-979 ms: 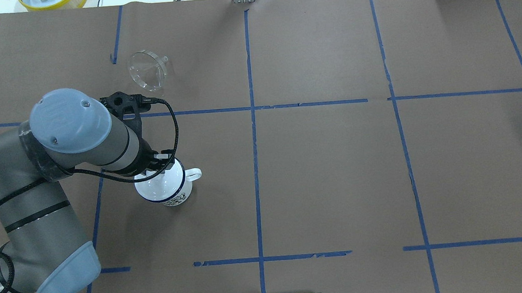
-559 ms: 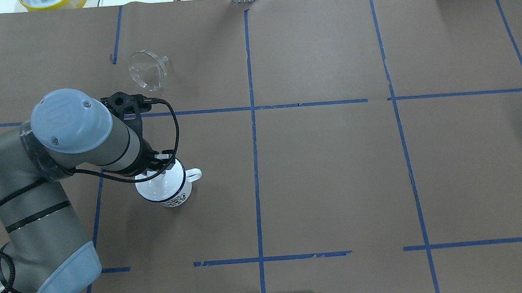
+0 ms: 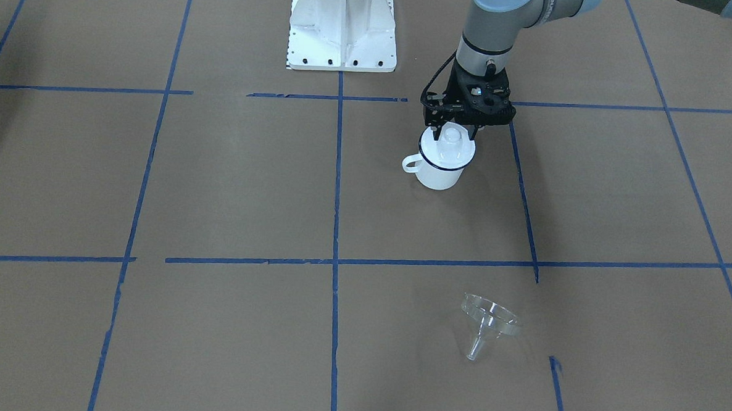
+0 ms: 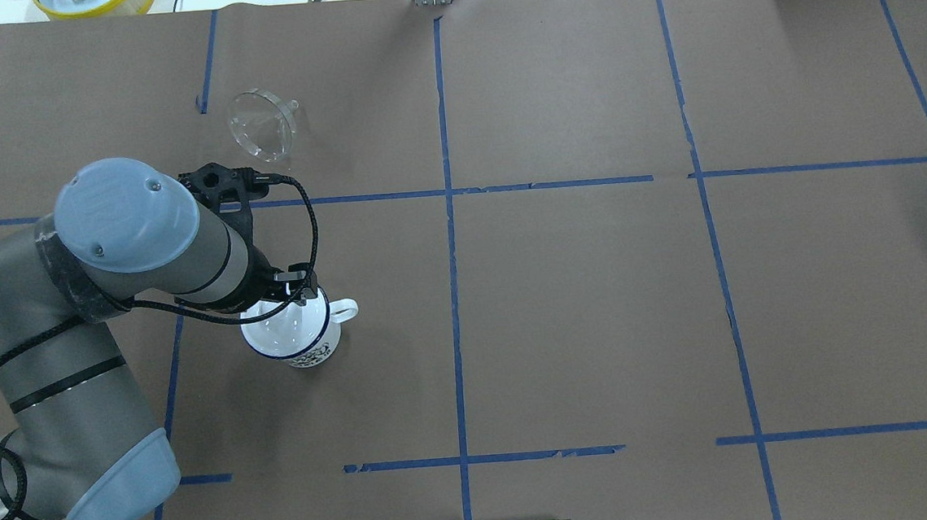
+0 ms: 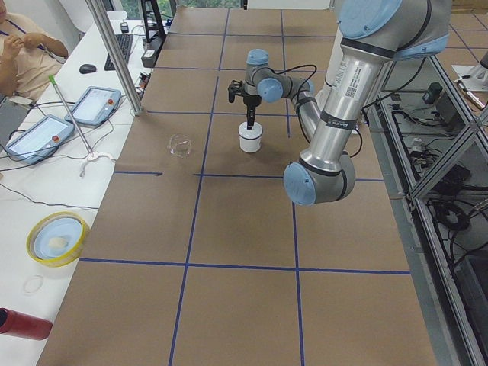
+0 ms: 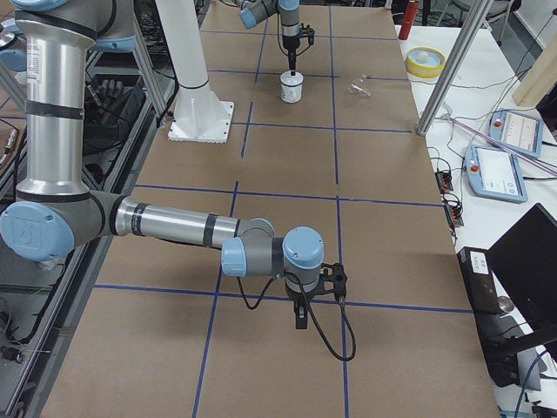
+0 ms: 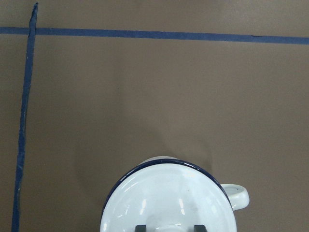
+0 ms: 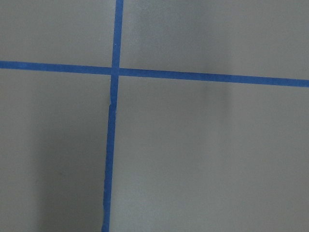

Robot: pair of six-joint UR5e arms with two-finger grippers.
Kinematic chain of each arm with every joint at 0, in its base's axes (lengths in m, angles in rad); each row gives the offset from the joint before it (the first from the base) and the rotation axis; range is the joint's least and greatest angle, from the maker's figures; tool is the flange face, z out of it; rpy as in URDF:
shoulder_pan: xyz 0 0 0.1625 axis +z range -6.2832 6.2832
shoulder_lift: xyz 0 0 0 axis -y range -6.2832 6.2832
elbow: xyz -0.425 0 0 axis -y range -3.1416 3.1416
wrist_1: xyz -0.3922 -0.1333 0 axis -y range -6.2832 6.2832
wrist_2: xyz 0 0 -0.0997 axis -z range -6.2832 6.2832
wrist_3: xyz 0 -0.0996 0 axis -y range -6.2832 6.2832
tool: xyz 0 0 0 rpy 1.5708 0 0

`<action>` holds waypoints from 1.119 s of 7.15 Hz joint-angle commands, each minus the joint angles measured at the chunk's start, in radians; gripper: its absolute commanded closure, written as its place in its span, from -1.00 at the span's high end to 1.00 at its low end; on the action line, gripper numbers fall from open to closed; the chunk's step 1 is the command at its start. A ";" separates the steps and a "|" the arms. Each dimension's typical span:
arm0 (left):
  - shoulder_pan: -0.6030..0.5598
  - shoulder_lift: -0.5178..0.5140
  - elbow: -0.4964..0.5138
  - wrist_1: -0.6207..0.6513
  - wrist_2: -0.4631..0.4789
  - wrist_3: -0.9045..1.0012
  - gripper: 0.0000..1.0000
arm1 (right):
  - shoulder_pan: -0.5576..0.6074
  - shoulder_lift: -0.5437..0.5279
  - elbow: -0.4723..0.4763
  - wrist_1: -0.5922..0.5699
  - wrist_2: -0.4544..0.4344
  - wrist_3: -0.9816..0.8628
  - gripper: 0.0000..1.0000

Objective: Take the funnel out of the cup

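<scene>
Releasing lid knob point(image 3: 452, 136) on cup point(image 3: 439, 175), L tool point(image 7: 170, 227), tips point(image 7: 140, 228) cropped, R tool point(image 6: 300, 320) state unclear

The overhead camera looks forward and down from behind the robot onto the taped brown table point(image 4: 597, 300). The front-facing one looks steeply down from the opposite side, with the white base plate point(image 3: 343, 31) at its top, so both hold the mug point(image 4: 313, 350) and the funnel point(image 4: 262, 127), mirrored. The two side cameras stand high at the table's ends and look along it toward each other, sharing that same mug at a distance. The left wrist camera looks straight down, close onto the mug's lid point(image 7: 169, 203), and the right wrist camera sits close above a tape crossing point(image 8: 115, 71).
</scene>
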 commanded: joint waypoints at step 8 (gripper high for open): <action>-0.802 0.389 0.077 -0.005 -0.461 1.132 1.00 | 0.000 0.000 0.000 0.000 0.000 0.000 1.00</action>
